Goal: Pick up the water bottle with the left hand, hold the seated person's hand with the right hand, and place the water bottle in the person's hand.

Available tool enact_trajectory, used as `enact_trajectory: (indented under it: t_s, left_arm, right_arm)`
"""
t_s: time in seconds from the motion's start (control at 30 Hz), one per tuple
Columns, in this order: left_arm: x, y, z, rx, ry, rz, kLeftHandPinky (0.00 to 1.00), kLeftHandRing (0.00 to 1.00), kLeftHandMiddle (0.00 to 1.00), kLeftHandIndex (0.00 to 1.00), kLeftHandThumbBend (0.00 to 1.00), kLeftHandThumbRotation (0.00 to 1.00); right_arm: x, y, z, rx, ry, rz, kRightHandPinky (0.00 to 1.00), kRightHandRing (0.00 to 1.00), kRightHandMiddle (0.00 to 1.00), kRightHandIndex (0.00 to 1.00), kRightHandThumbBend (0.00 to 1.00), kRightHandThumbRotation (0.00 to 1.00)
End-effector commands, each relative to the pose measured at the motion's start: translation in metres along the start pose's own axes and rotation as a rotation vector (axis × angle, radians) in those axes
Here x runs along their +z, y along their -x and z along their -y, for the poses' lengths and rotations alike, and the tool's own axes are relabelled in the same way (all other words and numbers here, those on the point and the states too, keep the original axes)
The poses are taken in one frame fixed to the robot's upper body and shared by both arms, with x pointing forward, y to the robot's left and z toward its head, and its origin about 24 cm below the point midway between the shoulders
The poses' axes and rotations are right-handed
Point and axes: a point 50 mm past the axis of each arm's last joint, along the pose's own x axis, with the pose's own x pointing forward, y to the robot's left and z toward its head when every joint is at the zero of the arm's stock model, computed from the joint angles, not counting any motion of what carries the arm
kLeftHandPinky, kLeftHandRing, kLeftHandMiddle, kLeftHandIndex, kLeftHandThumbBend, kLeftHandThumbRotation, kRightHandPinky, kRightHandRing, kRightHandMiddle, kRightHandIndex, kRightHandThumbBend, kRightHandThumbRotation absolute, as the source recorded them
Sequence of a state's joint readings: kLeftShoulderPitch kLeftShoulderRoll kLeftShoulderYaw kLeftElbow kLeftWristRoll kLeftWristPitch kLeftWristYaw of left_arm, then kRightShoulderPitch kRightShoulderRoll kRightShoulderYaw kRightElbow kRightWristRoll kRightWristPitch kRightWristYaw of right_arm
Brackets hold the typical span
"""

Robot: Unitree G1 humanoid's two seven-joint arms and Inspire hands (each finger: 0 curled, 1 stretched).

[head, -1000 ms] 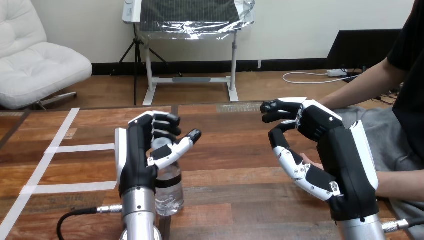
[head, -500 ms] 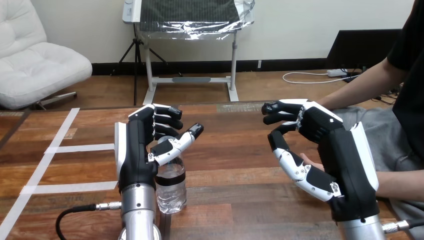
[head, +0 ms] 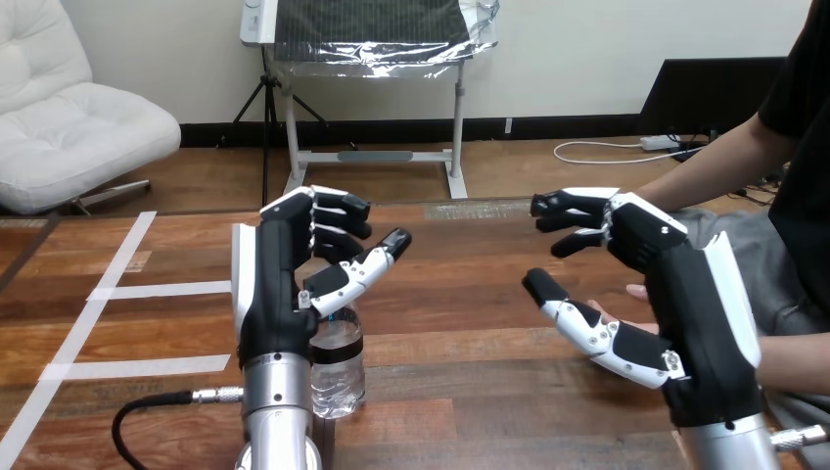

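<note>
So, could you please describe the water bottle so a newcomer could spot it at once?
On the wooden table, toward the view's left, the robot's left hand stands on a silver forearm. The water bottle stands upright close beside that hand's base, on the side nearer the table's middle. It alone is clear plastic, with a dark band round it.

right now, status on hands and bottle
Left hand open beside water bottle, no grasp yet. Bottle upright on table. Right hand open at the person's hand, not holding. Nothing in the way.
</note>
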State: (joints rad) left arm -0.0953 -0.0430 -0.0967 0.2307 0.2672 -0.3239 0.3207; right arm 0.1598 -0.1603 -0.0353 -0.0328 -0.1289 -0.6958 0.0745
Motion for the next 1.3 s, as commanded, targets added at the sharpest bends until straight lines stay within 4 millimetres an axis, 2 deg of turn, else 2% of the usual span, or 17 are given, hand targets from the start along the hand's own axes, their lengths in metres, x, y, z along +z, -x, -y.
enact_trajectory:
  t_s: [0.0, 0.23, 0.43, 0.47, 0.53, 0.63, 0.8, 1.07, 1.2, 1.27]
  left_arm:
    - [0.015, -0.006, 0.001, -0.003, -0.002, 0.073, 0.35, 0.38, 0.44, 0.44, 0.7, 0.0]
    - [0.013, -0.003, 0.0, -0.028, -0.04, 0.042, 0.37, 0.43, 0.47, 0.46, 0.72, 0.0]
    - [0.011, -0.002, -0.001, -0.064, -0.062, 0.009, 0.41, 0.5, 0.57, 0.56, 0.74, 0.0]
    - [0.011, -0.002, -0.001, -0.069, -0.068, 0.005, 0.46, 0.55, 0.61, 0.6, 0.75, 0.0]
    - [0.01, -0.001, -0.002, -0.082, -0.088, -0.004, 0.49, 0.58, 0.64, 0.63, 0.76, 0.0]
    - [0.01, -0.001, -0.003, -0.101, -0.127, -0.02, 0.56, 0.65, 0.69, 0.69, 0.78, 0.04]
    - [0.008, 0.001, -0.006, -0.123, -0.188, -0.054, 0.71, 0.77, 0.78, 0.8, 0.82, 0.18]
    - [0.004, 0.003, -0.01, -0.122, -0.255, -0.09, 0.82, 0.86, 0.87, 0.89, 0.88, 0.3]
    - [-0.002, 0.006, -0.014, -0.107, -0.305, -0.11, 0.83, 0.88, 0.91, 0.93, 0.92, 0.37]
    - [-0.004, 0.008, -0.015, -0.101, -0.318, -0.114, 0.9, 0.92, 0.93, 0.95, 0.93, 0.39]
  right_arm:
    - [0.009, -0.016, 0.006, -0.02, 0.005, 0.075, 0.56, 0.68, 0.72, 0.65, 0.55, 0.0]
    - [0.009, -0.015, 0.009, -0.01, 0.013, 0.066, 0.59, 0.7, 0.74, 0.67, 0.57, 0.0]
    - [0.008, -0.014, 0.009, -0.005, 0.03, 0.071, 0.6, 0.71, 0.74, 0.67, 0.57, 0.0]
    - [0.008, -0.014, 0.009, -0.005, 0.029, 0.071, 0.6, 0.71, 0.74, 0.67, 0.57, 0.0]
    - [0.008, -0.014, 0.008, -0.004, 0.027, 0.07, 0.6, 0.71, 0.74, 0.67, 0.57, 0.0]
    - [0.008, -0.014, 0.008, -0.005, 0.022, 0.07, 0.6, 0.71, 0.74, 0.67, 0.57, 0.0]
    - [0.008, -0.015, 0.008, -0.004, 0.013, 0.072, 0.61, 0.71, 0.74, 0.67, 0.58, 0.0]
    - [0.008, -0.015, 0.007, 0.001, 0.015, 0.076, 0.61, 0.72, 0.74, 0.67, 0.57, 0.0]
    - [0.008, -0.016, 0.006, 0.007, 0.016, 0.08, 0.61, 0.71, 0.74, 0.67, 0.57, 0.01]
    - [0.008, -0.016, 0.006, 0.011, 0.014, 0.081, 0.6, 0.71, 0.74, 0.67, 0.57, 0.02]
